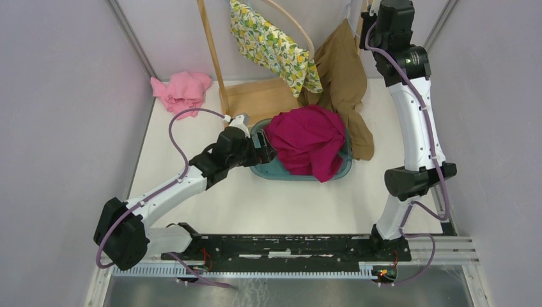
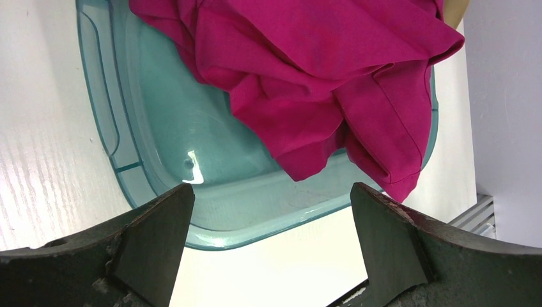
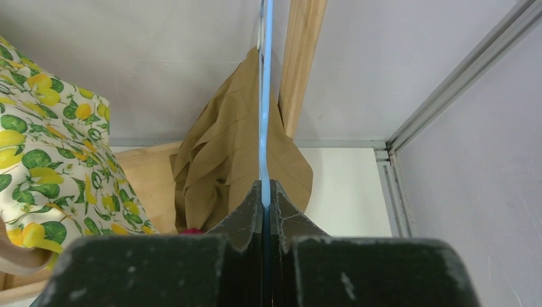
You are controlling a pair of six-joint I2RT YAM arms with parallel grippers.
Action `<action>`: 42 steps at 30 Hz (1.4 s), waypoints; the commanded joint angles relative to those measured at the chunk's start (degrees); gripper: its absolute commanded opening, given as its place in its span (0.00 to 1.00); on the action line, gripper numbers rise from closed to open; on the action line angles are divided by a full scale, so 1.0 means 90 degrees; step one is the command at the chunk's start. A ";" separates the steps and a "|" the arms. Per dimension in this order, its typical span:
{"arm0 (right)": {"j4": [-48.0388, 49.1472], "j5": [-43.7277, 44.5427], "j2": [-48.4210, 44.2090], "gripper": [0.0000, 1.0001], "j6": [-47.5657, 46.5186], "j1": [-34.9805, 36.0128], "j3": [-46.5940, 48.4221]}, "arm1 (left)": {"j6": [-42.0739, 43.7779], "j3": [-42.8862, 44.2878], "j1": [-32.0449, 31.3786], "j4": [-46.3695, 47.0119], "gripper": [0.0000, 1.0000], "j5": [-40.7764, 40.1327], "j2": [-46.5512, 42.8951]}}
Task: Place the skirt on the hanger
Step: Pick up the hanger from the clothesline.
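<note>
A crumpled magenta skirt [image 1: 310, 137] [image 2: 319, 64] lies heaped in a teal basin [image 1: 268, 169] [image 2: 160, 128] at the table's middle, spilling over its front rim. My left gripper [image 1: 261, 148] [image 2: 271, 198] hovers at the basin's left edge, open wide with nothing between its fingers. High at the back right, my right gripper [image 1: 367, 25] [image 3: 265, 185] is shut on the thin blue hanger [image 3: 266, 96], which runs straight up from the jaws beside a wooden post [image 3: 303, 57].
A wooden rack [image 1: 214, 57] stands at the back. A lemon-print garment [image 1: 275, 45] [image 3: 45, 147] and a tan pleated garment [image 1: 345, 77] [image 3: 224, 153] hang from it. A pink cloth [image 1: 182, 89] lies in the back left corner. Grey walls close in on both sides.
</note>
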 commanded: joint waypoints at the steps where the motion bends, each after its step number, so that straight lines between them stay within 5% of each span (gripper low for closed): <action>1: 0.1775 -0.0178 -0.0671 0.01 -0.0141 -0.0061 -0.0788 | 0.0253 0.0255 -0.0021 0.0246 0.99 0.0030 0.0008; 21: 0.7053 -0.0899 -0.2703 0.01 -0.1152 -0.0051 -0.4621 | 0.0263 0.0223 -0.0013 0.0348 0.99 -0.0075 -0.0009; 30: 0.7478 -0.0966 -0.3398 0.01 -0.1363 -0.0055 -0.4993 | 0.0195 0.0241 -0.0017 0.0479 0.99 0.0023 0.0127; 42: 0.6998 -0.1074 -0.5852 0.01 -0.1005 -0.0047 -0.6551 | 0.0212 0.0412 -0.0029 0.0425 0.99 0.0175 -0.0029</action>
